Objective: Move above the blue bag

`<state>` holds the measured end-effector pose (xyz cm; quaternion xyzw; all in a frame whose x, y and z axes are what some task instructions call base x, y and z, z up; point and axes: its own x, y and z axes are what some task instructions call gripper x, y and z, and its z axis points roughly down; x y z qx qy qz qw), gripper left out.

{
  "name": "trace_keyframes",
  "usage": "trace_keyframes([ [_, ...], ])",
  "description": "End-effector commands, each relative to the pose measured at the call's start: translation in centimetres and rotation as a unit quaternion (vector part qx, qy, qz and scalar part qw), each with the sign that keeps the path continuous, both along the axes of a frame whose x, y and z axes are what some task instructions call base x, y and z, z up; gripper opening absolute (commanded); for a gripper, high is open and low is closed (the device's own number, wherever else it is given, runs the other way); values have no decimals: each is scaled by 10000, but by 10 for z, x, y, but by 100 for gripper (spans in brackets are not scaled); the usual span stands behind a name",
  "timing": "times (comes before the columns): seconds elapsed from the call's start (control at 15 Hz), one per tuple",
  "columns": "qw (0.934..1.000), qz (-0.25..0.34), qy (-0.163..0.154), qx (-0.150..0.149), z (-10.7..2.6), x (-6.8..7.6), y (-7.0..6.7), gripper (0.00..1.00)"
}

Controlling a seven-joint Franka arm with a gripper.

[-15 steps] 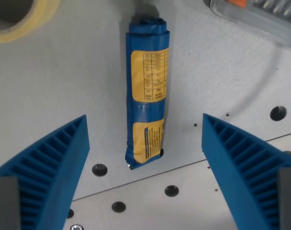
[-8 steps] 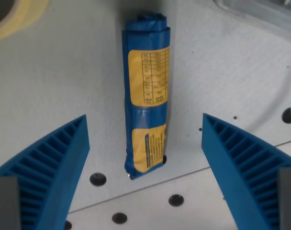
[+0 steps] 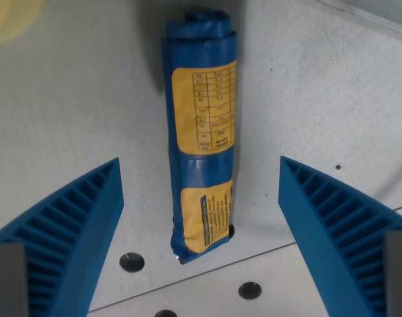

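Observation:
The blue bag (image 3: pixel 201 132) is a rolled blue packet with yellow labels, lying lengthwise on the grey table (image 3: pixel 75 112) in the middle of the wrist view. My gripper (image 3: pixel 201 224) is open, with its blue ribbed fingers (image 3: pixel 69 224) wide apart on either side of the bag's near end. The gripper is above the bag and touches nothing.
A blurred yellowish tape roll (image 3: pixel 12 20) shows at the wrist view's top left corner. Several round holes (image 3: pixel 131 262) dot the table near the bag's lower end. A seam between plates runs across the bottom.
The camera has come closer to the bag, which now looks larger. The tape roll and the clear object at the top right have slid almost out of view.

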<state>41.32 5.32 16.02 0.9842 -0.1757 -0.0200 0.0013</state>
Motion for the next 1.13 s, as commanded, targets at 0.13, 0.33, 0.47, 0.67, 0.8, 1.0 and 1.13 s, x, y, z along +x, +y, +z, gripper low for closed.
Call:
trace_keyframes([
  [0.13, 9986, -244, -462, -24, -11, -6, 3, 100],
  [0.33, 9986, -255, -463, -26, -16, -8, 3, 100],
  [0.47, 9987, -243, -453, -29, -18, -9, 4, 100],
  [0.67, 9988, -215, -445, -34, -21, -10, 4, 100],
  [0.8, 9988, -202, -452, -37, -22, -10, 3, 100],
  [1.0, 9988, -189, -446, -42, -22, -11, 3, 100],
  [1.13, 9988, -189, -446, -42, -22, -11, 3, 100],
])
